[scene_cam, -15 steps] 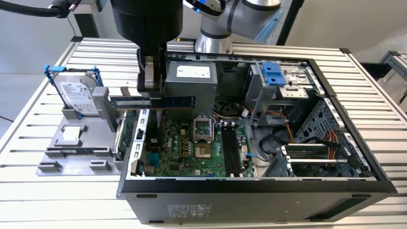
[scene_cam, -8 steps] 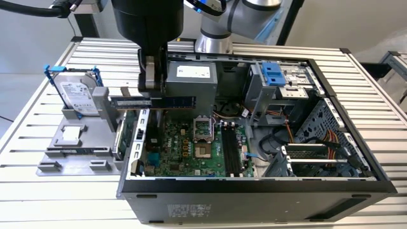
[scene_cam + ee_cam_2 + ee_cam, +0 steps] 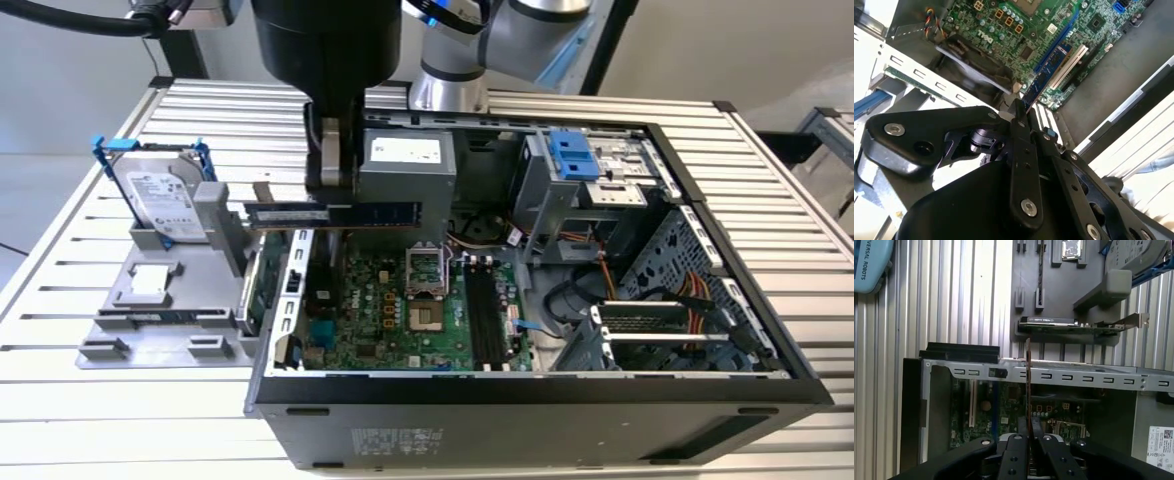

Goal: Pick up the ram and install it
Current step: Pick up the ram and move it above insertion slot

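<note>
1. gripper [image 3: 330, 192]: matte black and blocky. both wrist views show its flat link arms with silver screw heads. the jaws are drawn in narrow and clamp the ram [image 3: 380, 212] between them.
2. the ram is a long, thin, flat stick of dark board with black chips and a pale label. in the exterior view i see it held level and on edge, sticking out on both sides of the jaws, up in the air and not in a slot.
3. in the first wrist view the ram [image 3: 1027, 385] is edge-on, a thin line running out from the jaws across the case rim [image 3: 1079, 374]. in the second wrist view its flat face [image 3: 1049, 70] reaches out from the jaws over the board.
4. case [image 3: 534, 385]: a black sheet-metal tower lying on its side, open on top, with a slotted rim. inside, below the jaws, is a green motherboard [image 3: 387, 310] dotted with small parts.
5. also in the case: a grey power supply box [image 3: 407, 165] just beside the jaws, long black slots [image 3: 487, 320] well apart from them, and orange and yellow cables [image 3: 687, 290] at the far side.
6. grey plastic holder [image 3: 160, 310]: it sits outside the case, past the ram's outer end. it holds a silver hard drive [image 3: 160, 195] in blue rails, standing upright.
7. the first wrist view also shows a green expansion card [image 3: 1069, 326] with a metal bracket, standing on edge in that holder.
8. table [image 3: 80, 260]: ribbed aluminium slats under everything.
</note>
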`<control>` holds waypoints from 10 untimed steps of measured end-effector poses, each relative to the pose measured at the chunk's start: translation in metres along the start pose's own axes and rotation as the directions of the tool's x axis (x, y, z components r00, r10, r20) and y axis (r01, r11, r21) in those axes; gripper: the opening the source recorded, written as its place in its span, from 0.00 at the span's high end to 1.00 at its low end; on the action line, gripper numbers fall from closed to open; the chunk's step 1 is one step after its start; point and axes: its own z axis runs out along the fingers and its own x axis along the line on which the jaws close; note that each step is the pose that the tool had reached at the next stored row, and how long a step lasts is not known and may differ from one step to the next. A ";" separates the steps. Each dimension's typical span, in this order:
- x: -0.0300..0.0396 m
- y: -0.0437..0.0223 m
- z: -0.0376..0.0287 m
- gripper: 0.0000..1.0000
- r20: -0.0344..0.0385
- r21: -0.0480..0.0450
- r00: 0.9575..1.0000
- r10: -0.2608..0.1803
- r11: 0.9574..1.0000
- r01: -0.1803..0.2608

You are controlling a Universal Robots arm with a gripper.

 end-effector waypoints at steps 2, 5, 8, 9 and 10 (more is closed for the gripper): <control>-0.0001 -0.0027 0.0000 1.00 0.000 0.000 1.000 0.000 1.000 0.000; -0.0003 -0.0068 -0.0001 1.00 0.000 0.000 1.000 0.000 1.000 0.000; -0.0006 -0.0105 -0.0002 1.00 0.000 0.000 1.000 0.000 1.000 0.000; -0.0007 -0.0120 -0.0003 1.00 0.000 0.000 1.000 0.000 1.000 0.000; -0.0008 -0.0132 -0.0002 1.00 0.000 0.000 1.000 0.000 1.000 0.000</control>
